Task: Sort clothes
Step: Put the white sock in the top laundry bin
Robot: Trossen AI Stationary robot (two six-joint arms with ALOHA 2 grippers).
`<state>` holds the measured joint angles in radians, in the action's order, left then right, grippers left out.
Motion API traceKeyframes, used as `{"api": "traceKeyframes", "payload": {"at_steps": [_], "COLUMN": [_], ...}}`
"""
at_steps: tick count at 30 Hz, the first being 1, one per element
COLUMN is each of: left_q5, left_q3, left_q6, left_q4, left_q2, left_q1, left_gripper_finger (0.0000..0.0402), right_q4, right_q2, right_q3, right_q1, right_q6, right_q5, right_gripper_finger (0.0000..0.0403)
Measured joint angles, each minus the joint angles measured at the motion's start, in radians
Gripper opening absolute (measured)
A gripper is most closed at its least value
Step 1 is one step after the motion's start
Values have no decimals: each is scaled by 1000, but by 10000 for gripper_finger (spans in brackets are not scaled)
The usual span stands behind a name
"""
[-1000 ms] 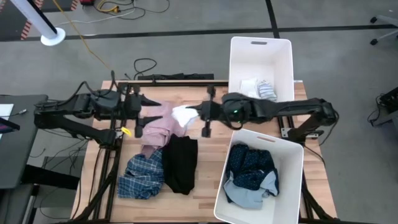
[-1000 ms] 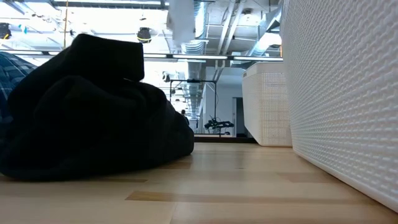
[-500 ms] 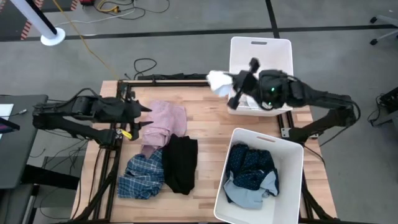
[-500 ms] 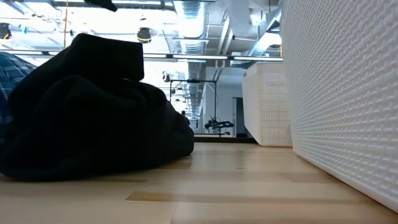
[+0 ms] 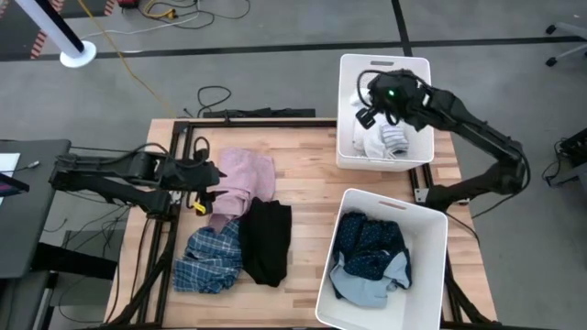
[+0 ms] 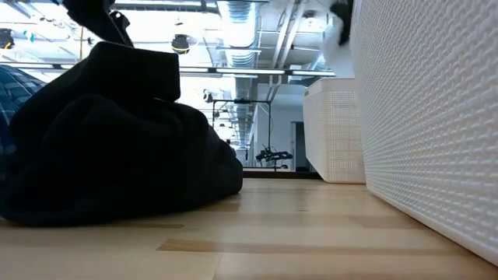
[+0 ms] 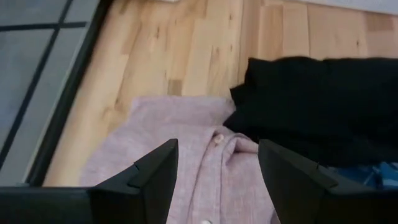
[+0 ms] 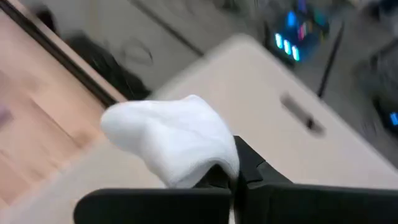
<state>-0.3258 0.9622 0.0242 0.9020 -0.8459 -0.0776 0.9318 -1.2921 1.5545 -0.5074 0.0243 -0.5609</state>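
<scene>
White sock (image 8: pixel 174 146) is pinched in the closed right gripper (image 5: pixel 369 108), now hanging over the far bin (image 5: pixel 353 151); one second ago it was by the pink shirt (image 5: pixel 240 179) at mid-table. Drop is probably next, onto the socks (image 5: pixel 387 139) already inside. Left gripper (image 7: pixel 214 177) hovers open over the pink shirt, beside the black garment (image 5: pixel 267 240) and plaid shirt (image 5: pixel 209 259).

bare table strip (image 5: pixel 307 197) between black garment (image 5: pixel 267 240) and near bin (image 5: pixel 390 202)
</scene>
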Motion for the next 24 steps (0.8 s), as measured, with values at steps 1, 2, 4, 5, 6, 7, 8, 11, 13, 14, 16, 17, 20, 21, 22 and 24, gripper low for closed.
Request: {"api": "traceKeyframes", "payload": {"at_steps": [1,2,4,5,6,7,8,11,13,14,16,17,20,21,22,24], "left_q5": [7,8,9,9,9,9,9,9,9,9,9,9,10,10,10,10], "left_q3": [-5,-9,-14,-14,-14,-14,-14,-14,-14,-14,-14,-14,-14,-14,-14,-14], "left_q6": [1,4,7,7,8,8,10,15,21,22,25,26,31,35,40,46], "left_q4": [0,-1,-2,-2,-3,-3,-3,-3,-2,-2,-1,0,0,0,0,0], "left_q2": [0,0,0,0,0,0,0,0,0,0,0,0,0,0,0,0], "left_q1": [0,0,0,0,0,0,0,0,-1,-1,-1,-4,-16,-22,-27,-37], "left_gripper_finger": [217,217,217,217,217,217,217,217,217,217,217,217,217,217,217,217], "right_q4": [30,54,103,122,137,150,163,199,225,238,268,283,325,340,358,391], "right_q2": [-9,-18,-41,-54,-67,-82,-97,-146,-179,-195,-223,-236,-270,-279,-285,-294], "right_q3": [0,0,0,-1,-1,-1,-1,0,-1,-1,-1,-1,-1,-1,-1,-1], "right_q1": [-26,-47,-86,-107,-126,-142,-155,-188,-208,-218,-242,-252,-278,-285,-291,-295], "right_q6": [-13,-28,-50,-56,-59,-60,-61,-63,-74,-77,-78,-78,-81,-82,-81,-81], "right_q5": [5,15,37,53,71,87,99,119,121,129,150,163,217,240,262,302], "right_gripper_finger": [3,3,3,3,3,3,4,4,4,4,4,4,5,5,5,5]}}
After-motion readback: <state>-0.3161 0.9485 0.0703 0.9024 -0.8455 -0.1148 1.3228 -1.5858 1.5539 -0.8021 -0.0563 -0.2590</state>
